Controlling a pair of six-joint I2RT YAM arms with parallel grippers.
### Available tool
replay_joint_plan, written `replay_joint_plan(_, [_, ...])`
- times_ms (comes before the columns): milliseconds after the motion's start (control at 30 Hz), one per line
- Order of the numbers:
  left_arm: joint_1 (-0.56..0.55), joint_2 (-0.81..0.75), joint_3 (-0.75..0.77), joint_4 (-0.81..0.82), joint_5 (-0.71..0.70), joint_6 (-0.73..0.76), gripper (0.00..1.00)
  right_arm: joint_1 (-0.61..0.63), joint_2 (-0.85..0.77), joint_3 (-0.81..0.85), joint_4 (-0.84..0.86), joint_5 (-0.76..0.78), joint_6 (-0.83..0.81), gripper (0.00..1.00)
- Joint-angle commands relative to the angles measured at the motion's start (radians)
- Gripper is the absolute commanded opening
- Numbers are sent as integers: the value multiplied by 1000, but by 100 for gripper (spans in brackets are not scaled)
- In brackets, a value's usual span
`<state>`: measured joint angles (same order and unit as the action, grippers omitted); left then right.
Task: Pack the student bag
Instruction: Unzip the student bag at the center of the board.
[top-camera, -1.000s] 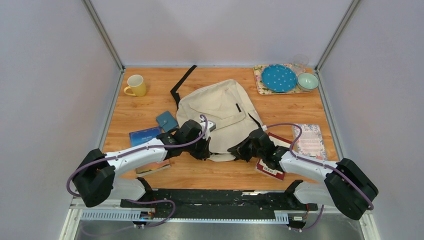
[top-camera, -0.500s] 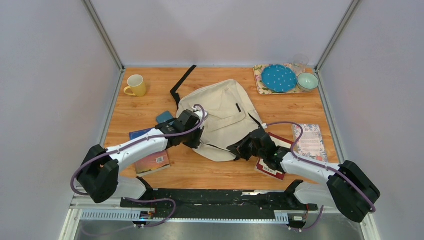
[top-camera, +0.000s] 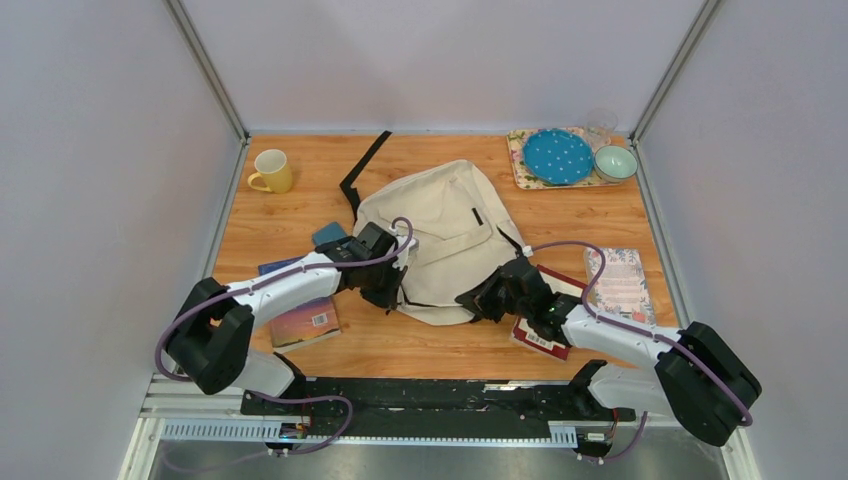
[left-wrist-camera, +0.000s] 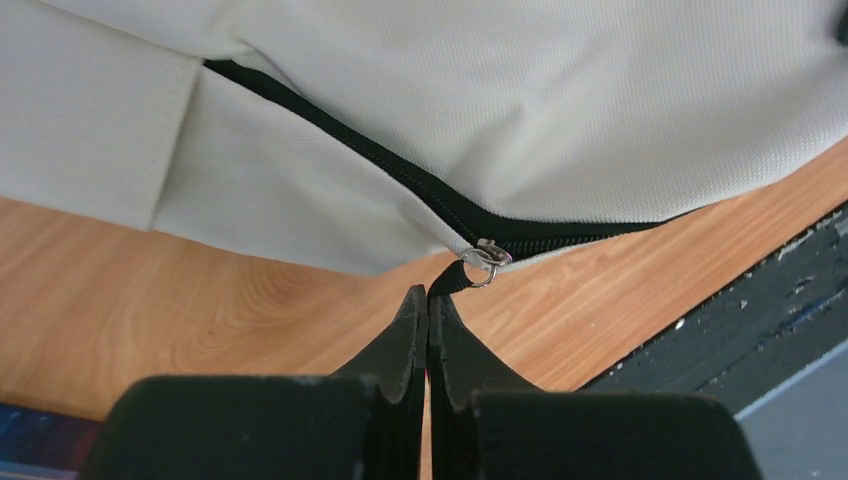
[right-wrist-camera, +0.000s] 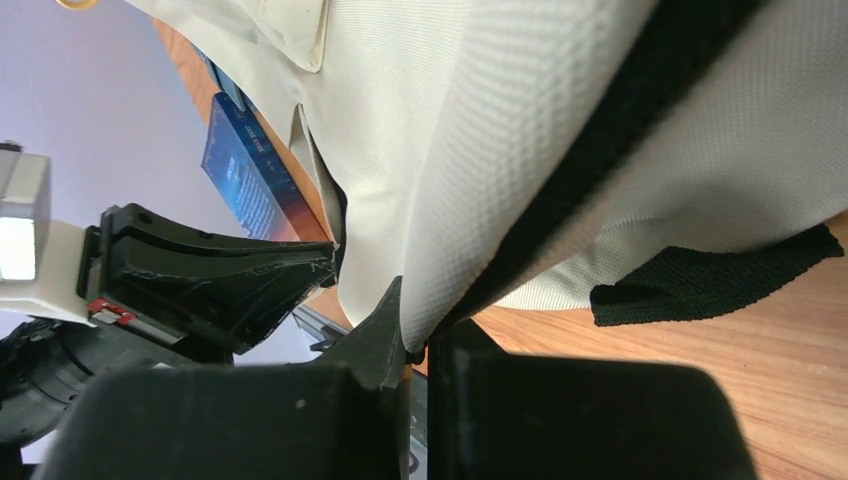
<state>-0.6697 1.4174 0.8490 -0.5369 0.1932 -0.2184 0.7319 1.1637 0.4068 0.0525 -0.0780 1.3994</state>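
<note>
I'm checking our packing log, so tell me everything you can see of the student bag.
The student bag is a cream woven-fabric backpack with a front flap pocket and black straps, one strap trailing toward the far edge. It lies front-up in the middle of the wooden table. The left gripper is shut on its black zipper pull at the near-left edge. The right gripper pinches the near-right fabric edge.

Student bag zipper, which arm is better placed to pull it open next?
Left. The left gripper is shut on the zipper pull of the student bag. The right gripper is shut on the bag's fabric edge, only bracing it.
</note>
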Motion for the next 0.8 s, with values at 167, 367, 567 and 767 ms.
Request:
replay_joint_plan(167, [36,81,-21,-118,-77,24,0,-8,-35,-20,-43,55,-142,0])
replay_joint_plan(367, [74,97,13,-103,-267,8,0,-8,-56,-56,-42,61,-152,0])
replay_joint_plan(567, [124,115,61,-100,-314,17,0,-8,-58,-57,-43,58,-175,0])
replay_joint_plan(767, [137,130,93,-91,-311,11,0,-6,-35,-46,0,27,-183,0])
